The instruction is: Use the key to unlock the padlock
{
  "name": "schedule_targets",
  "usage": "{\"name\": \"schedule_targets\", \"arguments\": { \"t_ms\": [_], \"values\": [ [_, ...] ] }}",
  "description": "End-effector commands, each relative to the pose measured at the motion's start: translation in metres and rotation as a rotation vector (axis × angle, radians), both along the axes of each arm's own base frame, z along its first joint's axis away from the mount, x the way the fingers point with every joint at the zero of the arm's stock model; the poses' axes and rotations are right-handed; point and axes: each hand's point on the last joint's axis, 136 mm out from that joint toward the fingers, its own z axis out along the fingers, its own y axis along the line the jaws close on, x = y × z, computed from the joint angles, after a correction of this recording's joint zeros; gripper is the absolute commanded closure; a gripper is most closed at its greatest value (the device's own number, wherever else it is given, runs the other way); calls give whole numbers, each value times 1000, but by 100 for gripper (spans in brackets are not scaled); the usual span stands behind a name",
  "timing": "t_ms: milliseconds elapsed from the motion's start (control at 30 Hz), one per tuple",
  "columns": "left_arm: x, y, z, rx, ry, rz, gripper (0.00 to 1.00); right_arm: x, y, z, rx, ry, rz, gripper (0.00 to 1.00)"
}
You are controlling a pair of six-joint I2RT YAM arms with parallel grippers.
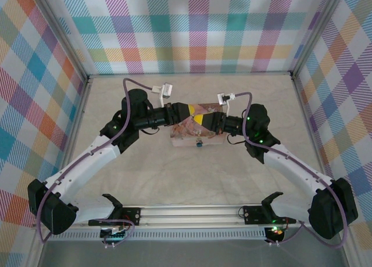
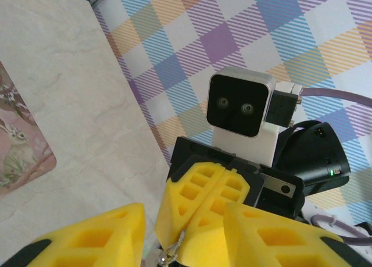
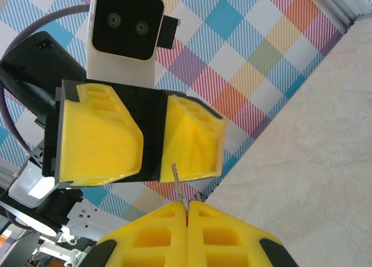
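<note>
since the closed right gripper (image 3: pixel 187 207) pinches the thin silver metal key (image 3: pixel 179 184) by its end, the part-open, empty left gripper (image 3: pixel 154 159) may dislodge it; the tiny silvery-blue metal padlock (image 1: pixel 199 143) sits at the pink rectangular tin's (image 1: pixel 179 134) near edge.

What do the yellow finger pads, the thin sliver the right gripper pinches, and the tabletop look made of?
Pads: apparently matte yellow plastic, moulded or printed, with open pockets. Sliver: likely bare metal, thin, grey, glinting. Tabletop: smooth pale marble pattern, possibly laminate.
</note>
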Motion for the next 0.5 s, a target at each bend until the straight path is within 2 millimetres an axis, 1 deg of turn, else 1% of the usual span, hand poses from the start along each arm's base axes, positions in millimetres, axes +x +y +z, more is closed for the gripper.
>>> {"name": "schedule_targets", "arguments": {
  "t_ms": [0,33,100,167,300,433,467],
  "values": [
    [-5,-5,8,-25,-37,-27,71,2,2,4,29,-14,-8,100],
    [-5,-5,9,-25,-38,-26,74,2,2,3,27,-12,-8,100],
    [-5,-4,9,-24,-41,-22,77,3,2,1,26,-6,-11,100],
    [-5,-4,10,-24,-43,-20,82,3,1,0,28,-4,-17,100],
    [-4,-4,9,-15,-44,-14,88,3,0,-1,31,2,-30,100],
    [-4,-4,9,-11,-47,-12,100,2,0,-1,31,1,-24,100],
    [-4,-5,8,-5,-44,-11,100,2,0,-1,30,2,-24,100]
  ]
}}
